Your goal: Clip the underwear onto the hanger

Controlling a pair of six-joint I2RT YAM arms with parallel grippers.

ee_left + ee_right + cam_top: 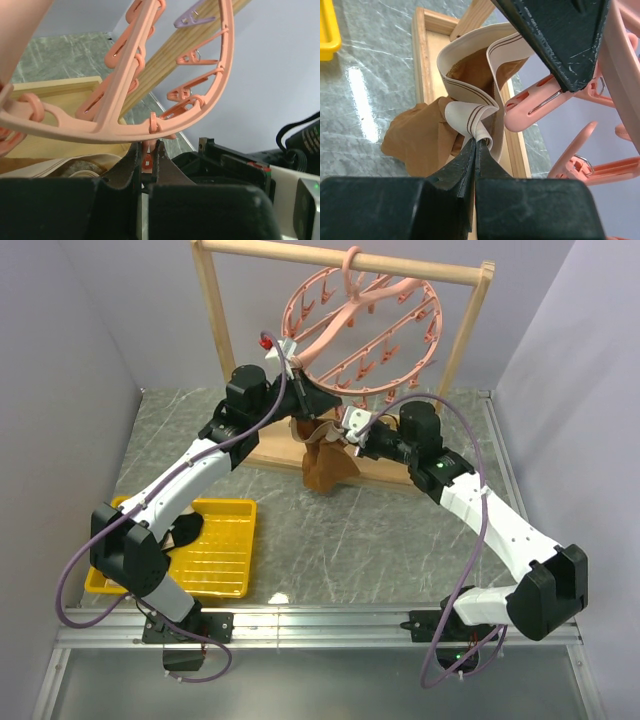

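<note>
The salmon-pink ring hanger (pixel 365 325) hangs by its hook from the wooden rack's top bar. My left gripper (pixel 297 375) is shut on one dangling pink clip (pixel 148 155) under the ring's rim (pixel 125 131). My right gripper (pixel 352 437) is shut on the beige waistband (pixel 476 120) of the brown underwear (pixel 322 462), which hangs below the ring above the rack's base. In the right wrist view the brown cloth (pixel 420 145) droops to the left. The left gripper's fingers (pixel 560 40) and a pink clip (pixel 530 107) are just above the waistband.
The wooden frame rack (pixel 215 335) stands at the back, its base (pixel 270 450) on the grey table. A yellow tray (pixel 225 560) with a dark garment (pixel 185 532) lies at the near left. A purple clip (pixel 192 19) hangs near the rack's bar.
</note>
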